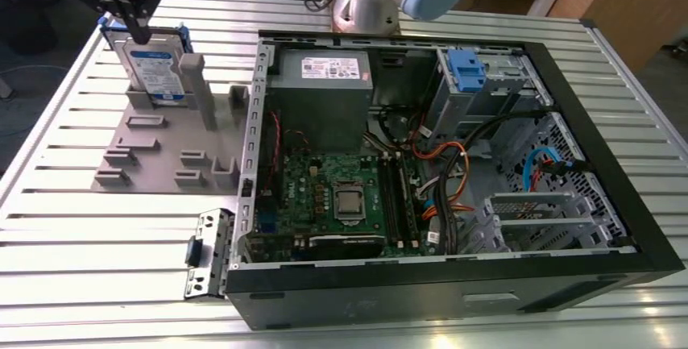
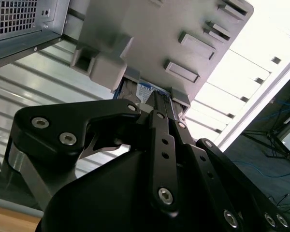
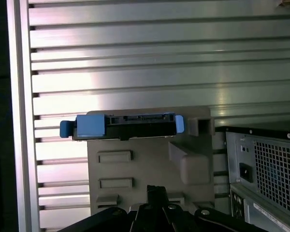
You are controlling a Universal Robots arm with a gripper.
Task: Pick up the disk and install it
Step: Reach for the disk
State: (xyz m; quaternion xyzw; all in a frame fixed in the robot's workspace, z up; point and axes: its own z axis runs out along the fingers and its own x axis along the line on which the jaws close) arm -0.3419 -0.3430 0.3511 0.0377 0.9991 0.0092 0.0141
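The disk [image 1: 151, 71] stands upright on its edge in a slot of the grey holder [image 1: 151, 147], on the exterior view's left. It is silver-grey with a white and blue label and a blue bracket. My gripper [image 1: 135, 31] hangs just off the disk's top edge, on the label side, shut, with nothing between its fingers. In the first wrist view the disk's top edge [image 3: 125, 126] with its blue ends lies across the holder [image 3: 145, 164], apart from my gripper [image 3: 157, 189]. In the second wrist view the gripper [image 2: 157, 99] points at the disk's label [image 2: 145, 91].
The open computer case [image 1: 602, 164] lies on the slatted table, right of the holder. It holds a grey metal box with a white sticker [image 1: 322, 83], a motherboard [image 1: 333, 196] and a drive bay with a blue latch [image 1: 465, 67]. A metal bracket [image 1: 206, 252] lies beside the case.
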